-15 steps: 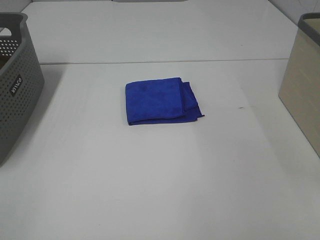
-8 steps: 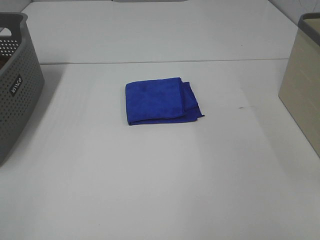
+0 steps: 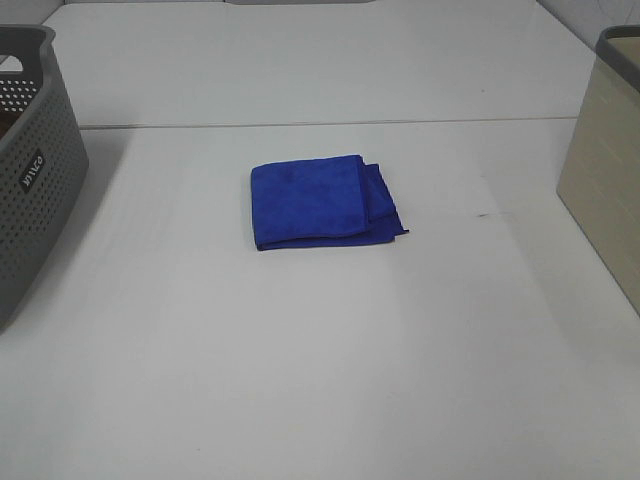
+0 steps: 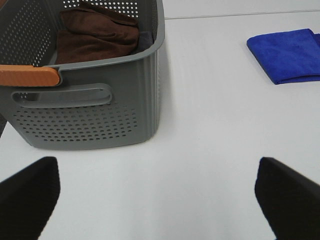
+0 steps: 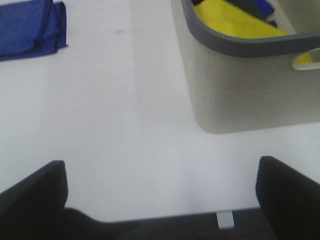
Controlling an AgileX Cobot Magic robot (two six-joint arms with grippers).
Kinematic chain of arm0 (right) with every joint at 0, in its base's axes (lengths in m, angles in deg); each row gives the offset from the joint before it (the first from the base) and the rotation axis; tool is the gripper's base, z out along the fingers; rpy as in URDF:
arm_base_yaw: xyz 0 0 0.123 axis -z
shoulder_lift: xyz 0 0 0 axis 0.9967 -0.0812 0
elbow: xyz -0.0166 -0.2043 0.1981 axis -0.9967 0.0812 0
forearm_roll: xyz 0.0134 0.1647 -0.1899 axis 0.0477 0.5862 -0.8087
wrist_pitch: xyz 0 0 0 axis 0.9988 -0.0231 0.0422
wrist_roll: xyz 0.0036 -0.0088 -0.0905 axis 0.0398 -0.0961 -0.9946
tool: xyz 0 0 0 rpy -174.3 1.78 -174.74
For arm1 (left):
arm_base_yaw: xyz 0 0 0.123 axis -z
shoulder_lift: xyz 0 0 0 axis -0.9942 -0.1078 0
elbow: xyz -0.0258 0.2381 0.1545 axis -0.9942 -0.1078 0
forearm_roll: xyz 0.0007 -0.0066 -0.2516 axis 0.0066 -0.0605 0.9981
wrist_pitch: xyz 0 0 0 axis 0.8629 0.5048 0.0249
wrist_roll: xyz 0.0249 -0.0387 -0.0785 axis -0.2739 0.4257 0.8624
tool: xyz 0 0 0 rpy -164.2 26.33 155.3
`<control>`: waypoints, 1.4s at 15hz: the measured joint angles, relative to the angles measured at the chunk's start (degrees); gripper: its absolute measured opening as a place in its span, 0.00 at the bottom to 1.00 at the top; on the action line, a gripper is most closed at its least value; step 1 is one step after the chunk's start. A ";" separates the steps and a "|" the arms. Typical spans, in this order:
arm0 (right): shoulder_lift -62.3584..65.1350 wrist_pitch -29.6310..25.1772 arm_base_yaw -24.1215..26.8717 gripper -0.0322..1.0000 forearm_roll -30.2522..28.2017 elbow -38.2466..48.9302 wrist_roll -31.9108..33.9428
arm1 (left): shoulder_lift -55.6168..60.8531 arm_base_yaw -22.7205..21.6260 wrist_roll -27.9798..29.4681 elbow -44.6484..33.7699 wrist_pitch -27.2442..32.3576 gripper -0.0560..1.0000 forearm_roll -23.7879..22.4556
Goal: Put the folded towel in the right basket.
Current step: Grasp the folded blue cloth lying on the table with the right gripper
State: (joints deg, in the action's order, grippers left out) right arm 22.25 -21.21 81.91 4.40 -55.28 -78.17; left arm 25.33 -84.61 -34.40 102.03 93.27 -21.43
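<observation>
None of the task is showing done: the folded blue cloth towel (image 3: 325,202) is lying flat on the white table (image 3: 300,380), the beige plastic basket (image 3: 605,150) standing well apart at its three o'clock; left gripper (image 4: 160,197) and right gripper (image 5: 162,192) are gaping wide, empty.

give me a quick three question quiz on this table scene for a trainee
1. True or false: the blue towel lies folded on the table, not in a basket.
2. Pick one: what bright thing already lies in the beige basket? A) a red cup B) a yellow cloth C) a green bottle
3. Fill in: the left pincer and the right pincer are both ___, holding nothing.

Key: 1 true; 2 B; 3 open
</observation>
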 joint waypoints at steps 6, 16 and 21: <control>-43.60 -3.78 0.00 0.97 2.12 -33.06 0.00 | 0.00 0.00 0.00 0.00 0.00 0.99 0.00; -97.63 0.52 -0.11 0.97 34.03 -69.44 -17.25 | 0.00 0.00 0.00 0.00 0.00 0.99 0.00; -125.42 -2.52 -3.90 0.97 35.01 -91.39 -15.99 | 0.00 0.00 0.00 0.00 0.00 0.99 0.00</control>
State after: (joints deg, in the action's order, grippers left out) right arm -103.17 -23.73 78.01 39.41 -146.67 -94.16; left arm 25.33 -84.61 -34.40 102.03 93.27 -21.43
